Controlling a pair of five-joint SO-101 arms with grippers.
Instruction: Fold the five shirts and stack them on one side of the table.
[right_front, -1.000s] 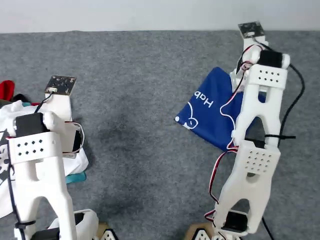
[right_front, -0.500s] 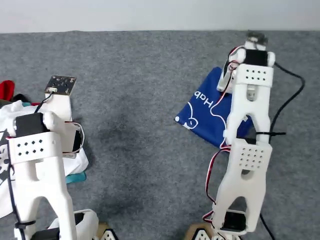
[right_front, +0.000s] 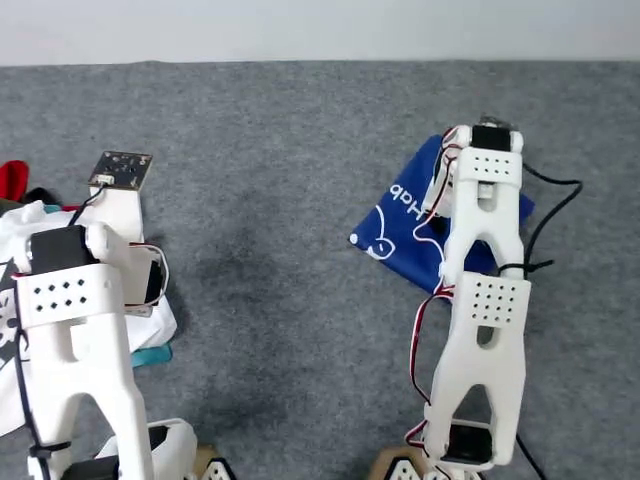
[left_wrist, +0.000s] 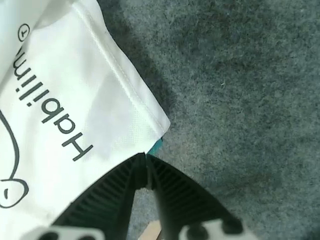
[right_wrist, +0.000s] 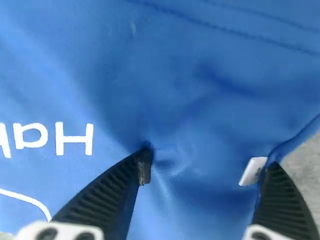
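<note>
One folded blue cotton shirt with white print (right_front: 398, 222) lay on the right half of the grey felt-covered table (right_front: 270, 140). The right gripper (right_wrist: 205, 170) stood on it with its two jaws spread wide, one ribbed fingertip (right_wrist: 144, 169) pressing a dimple into the cloth. At the table's left edge lay one pile: a white printed shirt (right_front: 18, 228) on top, a teal sliver (right_front: 156, 354) under it, a red piece (right_front: 12, 178) and a black piece (right_front: 40, 195) behind. The left gripper (left_wrist: 146, 161) hung at the white shirt's corner, jaws pressed together; whether they pinched any cloth I could not tell.
</note>
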